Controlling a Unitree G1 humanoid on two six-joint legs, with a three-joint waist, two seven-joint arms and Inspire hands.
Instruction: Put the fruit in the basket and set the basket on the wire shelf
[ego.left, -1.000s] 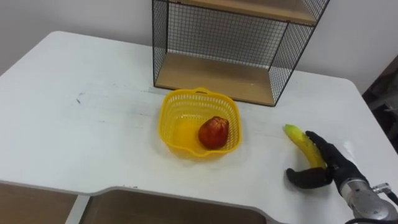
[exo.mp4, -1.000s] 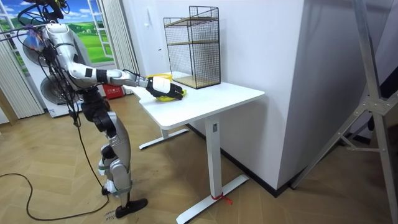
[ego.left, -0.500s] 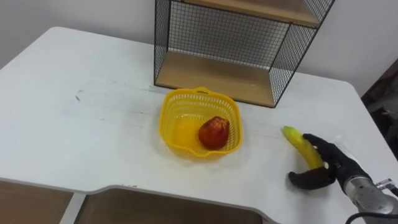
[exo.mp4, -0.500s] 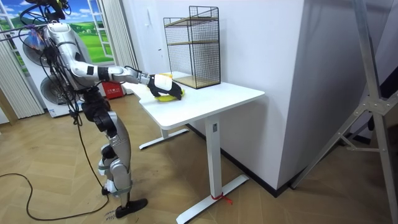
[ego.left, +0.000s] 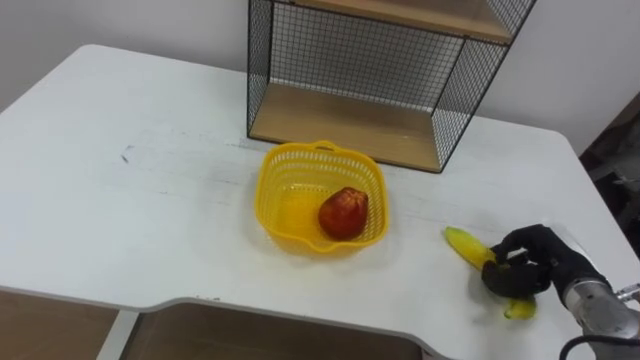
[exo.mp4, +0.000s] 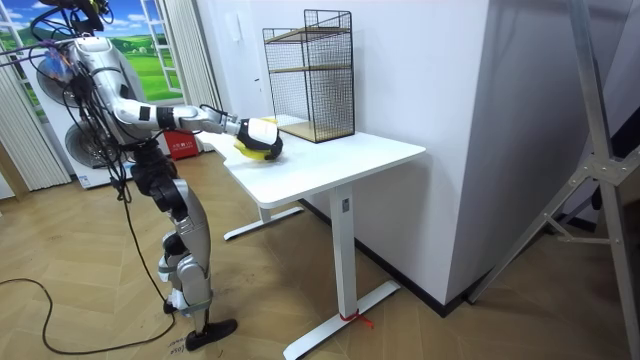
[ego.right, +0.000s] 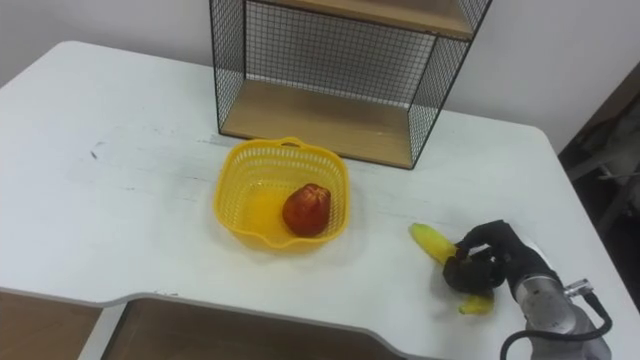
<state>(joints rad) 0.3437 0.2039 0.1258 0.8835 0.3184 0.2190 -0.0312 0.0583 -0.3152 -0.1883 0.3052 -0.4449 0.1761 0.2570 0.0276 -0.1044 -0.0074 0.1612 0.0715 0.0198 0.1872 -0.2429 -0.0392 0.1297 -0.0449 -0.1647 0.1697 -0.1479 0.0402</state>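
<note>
The task looks roughly a third of the way through. 1 piece of fruit, a red one (ego.left: 344, 212), already sits inside the yellow basket (ego.left: 288, 180), leaning toward its right-hand wall. The basket stands on the white surface (ego.left: 150, 200) just in front of the wire shelf (ego.left: 340, 118), not yet on it, and the shelf's wooden bottom board is bare. The second fruit, a banana (ego.left: 462, 245), lies outside the basket, well to its right and near the surface's front edge.

What is left, judging by this: bring the banana over and drop it into the basket beside the red fruit, then take the basket up and set it on the shelf's board.

The right hand (ego.left: 535, 262) comes in from the lower right and is on the banana. Its dark fingers (ego.left: 508, 281) are curling round the fruit's middle, so that one yellow-green end sticks out toward the basket and the other tip shows below the hand. The grip is still closing, and whether the banana has left the surface or rests on it cannot be told from the eye views. In the room view the robot stands at the table's long front side, its right arm stretched out over the surface.
</note>
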